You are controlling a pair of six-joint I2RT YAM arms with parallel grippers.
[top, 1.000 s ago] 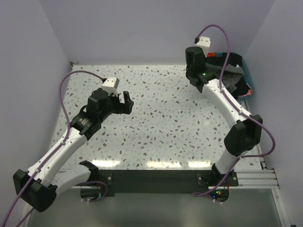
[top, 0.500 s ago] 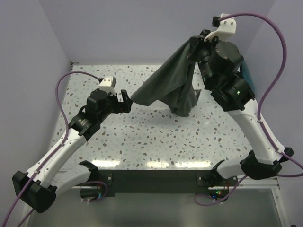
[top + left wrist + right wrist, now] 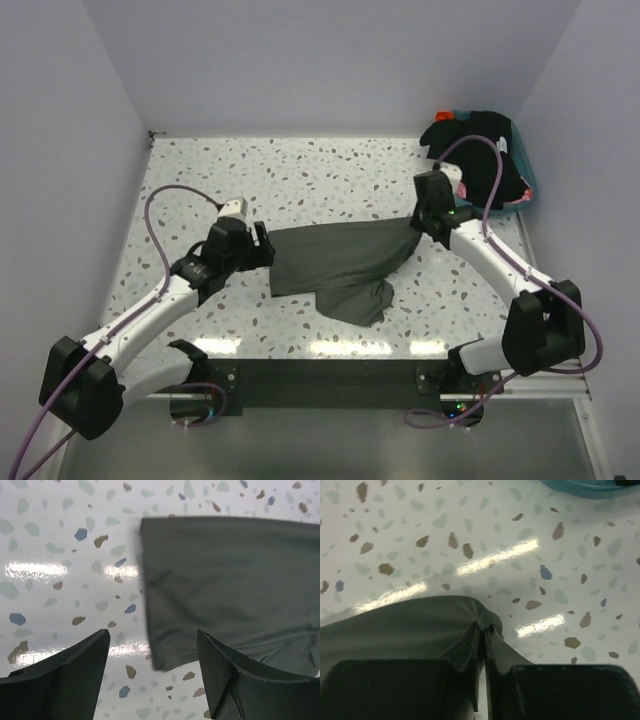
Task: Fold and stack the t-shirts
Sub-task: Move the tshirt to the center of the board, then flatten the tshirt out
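Top external shows 1 olive-grey t-shirt (image 3: 335,265) lying across the middle of the table (image 3: 300,170). It is stretched between the 2 grippers but rumpled along its near edge, and it has not been folded at all. The black t-shirts (image 3: 480,135) sit heaped in the teal tub (image 3: 524,185) at the far right corner, so there is no stack and, as I read it, nearly the whole job is left.

My right gripper (image 3: 420,228) is pinched tight on the shirt's right end. My left gripper (image 3: 262,250) has its fingers apart, straddling the shirt's left edge without holding it.

0.5 s back the shirt hung in the air from the raised right gripper — now it is down on the table, and the left gripper has come in to its edge.
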